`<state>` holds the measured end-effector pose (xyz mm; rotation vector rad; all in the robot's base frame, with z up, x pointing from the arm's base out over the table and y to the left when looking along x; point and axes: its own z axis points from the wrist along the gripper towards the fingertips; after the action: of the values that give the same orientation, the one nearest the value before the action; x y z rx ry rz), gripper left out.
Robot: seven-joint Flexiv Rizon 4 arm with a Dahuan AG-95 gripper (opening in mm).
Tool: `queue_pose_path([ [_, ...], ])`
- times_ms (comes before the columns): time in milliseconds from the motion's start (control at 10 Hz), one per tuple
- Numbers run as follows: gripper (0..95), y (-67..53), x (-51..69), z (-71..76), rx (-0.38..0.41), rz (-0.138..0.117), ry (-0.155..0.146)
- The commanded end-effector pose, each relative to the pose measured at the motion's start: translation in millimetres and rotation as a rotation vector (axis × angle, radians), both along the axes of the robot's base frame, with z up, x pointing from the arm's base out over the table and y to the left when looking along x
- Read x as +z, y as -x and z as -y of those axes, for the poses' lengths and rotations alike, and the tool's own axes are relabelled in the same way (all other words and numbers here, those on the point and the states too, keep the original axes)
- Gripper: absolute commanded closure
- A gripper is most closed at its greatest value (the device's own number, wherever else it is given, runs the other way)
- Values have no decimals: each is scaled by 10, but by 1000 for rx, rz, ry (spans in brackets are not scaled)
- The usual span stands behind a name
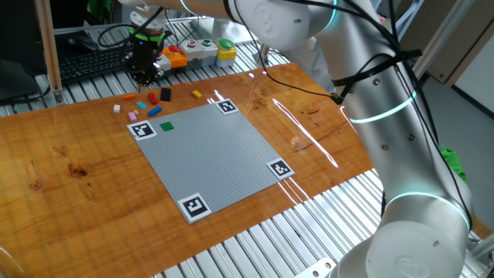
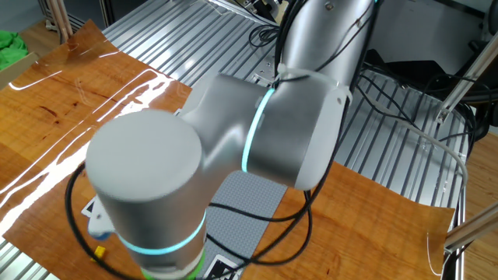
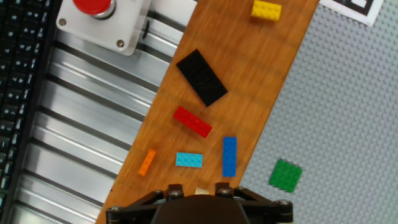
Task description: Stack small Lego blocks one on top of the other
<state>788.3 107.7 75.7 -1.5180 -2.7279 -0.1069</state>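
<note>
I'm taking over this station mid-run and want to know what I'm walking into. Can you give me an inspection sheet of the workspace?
Surface: wooden tabletop on ribbed metal; grey baseplate with square markers at its corners.
Job's things: loose bricks on the wood beside the baseplate: black brick, red brick, blue brick, light blue brick, orange brick, yellow brick; green brick on the baseplate. None stacked.
Clutter: push-button box off the wood's edge.
Grippers: gripper points down near the bricks, shut; something pale shows between the fingers, cannot tell what.
Cables: black cables along the arm.
Surroundings: keyboard past the table edge.
</note>
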Motion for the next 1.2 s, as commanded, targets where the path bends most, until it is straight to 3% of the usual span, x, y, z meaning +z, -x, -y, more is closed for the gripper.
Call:
queue_pose_path([
  [100, 950, -43, -6, -6, 13, 15, -25],
  [400, 950, -43, -6, -6, -13, 11, -31],
  [500, 760, -43, -6, -6, -25, 10, -29],
  [900, 760, -43, -6, -6, -57, 13, -32],
  [1000, 570, -43, -6, -6, -65, 14, -32],
  [1200, 570, -43, -3, -9, -77, 12, -31],
])
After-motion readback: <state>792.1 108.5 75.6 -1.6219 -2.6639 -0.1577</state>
